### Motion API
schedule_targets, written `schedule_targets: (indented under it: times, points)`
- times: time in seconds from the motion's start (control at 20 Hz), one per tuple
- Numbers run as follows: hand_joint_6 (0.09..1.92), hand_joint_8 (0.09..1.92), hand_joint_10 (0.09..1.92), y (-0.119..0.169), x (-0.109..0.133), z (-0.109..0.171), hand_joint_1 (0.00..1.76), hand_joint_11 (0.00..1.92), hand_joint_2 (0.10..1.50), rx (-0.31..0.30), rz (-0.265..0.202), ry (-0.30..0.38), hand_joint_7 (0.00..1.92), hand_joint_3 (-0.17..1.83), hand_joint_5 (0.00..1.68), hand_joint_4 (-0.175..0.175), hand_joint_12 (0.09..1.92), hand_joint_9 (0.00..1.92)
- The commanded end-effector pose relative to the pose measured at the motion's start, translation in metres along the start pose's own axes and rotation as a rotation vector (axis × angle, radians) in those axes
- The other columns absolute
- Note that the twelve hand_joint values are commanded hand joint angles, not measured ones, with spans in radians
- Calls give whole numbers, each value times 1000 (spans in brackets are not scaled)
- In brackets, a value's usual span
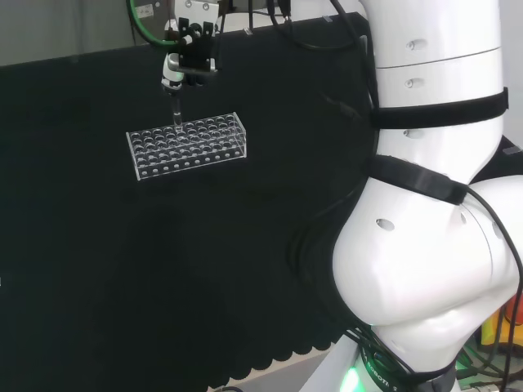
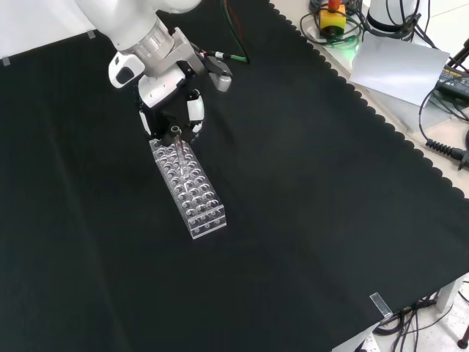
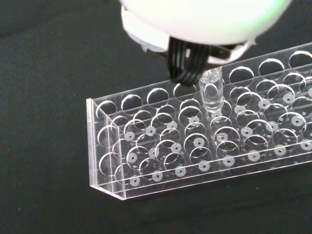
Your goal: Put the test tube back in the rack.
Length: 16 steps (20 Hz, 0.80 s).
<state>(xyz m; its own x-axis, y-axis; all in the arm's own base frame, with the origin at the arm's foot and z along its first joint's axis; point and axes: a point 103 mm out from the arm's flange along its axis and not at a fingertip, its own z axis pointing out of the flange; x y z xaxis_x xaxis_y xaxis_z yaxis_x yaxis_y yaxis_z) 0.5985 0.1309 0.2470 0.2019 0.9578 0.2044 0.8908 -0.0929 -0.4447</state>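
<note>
A clear plastic test tube rack point(image 1: 186, 145) with several rows of round holes lies on the black cloth; its holes look empty. My black and white hand point(image 1: 188, 55) hovers just above the rack's far side in the head view, fingers curled on a clear test tube point(image 1: 175, 113) that hangs upright from it. In the front view the hand point(image 2: 173, 94) is at the upper end of the rack point(image 2: 192, 189), pinching the tube point(image 2: 178, 144) over it. In the wrist view the tube point(image 3: 211, 92) has its lower end at a hole in an outer row of the rack point(image 3: 146, 161).
The arm's big white links point(image 1: 425, 204) take up the right of the head view. In the front view, a yellow box with a red button point(image 2: 333, 18), a grey sheet point(image 2: 396, 62) and cables lie beyond the cloth's scalloped edge point(image 2: 381, 121) at the upper right.
</note>
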Motion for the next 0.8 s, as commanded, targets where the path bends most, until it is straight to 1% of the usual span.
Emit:
schedule_targets:
  times: [0.05, 0.2, 0.45, 0.65, 0.75, 0.8]
  points:
    - [653, 698, 642, 5, 16, 7, 1438, 1232, 543, 3, -1, 0, 1347, 799, 1288, -175, 874, 1327]
    - [653, 698, 643, 5, 20, 7, 1438, 1232, 543, 6, -19, 13, 1347, 800, 1288, -175, 875, 1328]
    - [653, 698, 643, 2, 30, 7, 1438, 1233, 542, 3, -22, -8, 1346, 801, 1288, -175, 876, 1329]
    - [653, 698, 643, 0, 29, 11, 1438, 1233, 542, 15, -21, -9, 1346, 801, 1289, -175, 876, 1330]
    - [653, 698, 644, -2, 24, 10, 1438, 1233, 541, 7, -16, -5, 1345, 802, 1289, -175, 876, 1330]
    - [653, 698, 644, -2, 16, 8, 1438, 1233, 541, 12, -23, 10, 1345, 802, 1289, -175, 876, 1330]
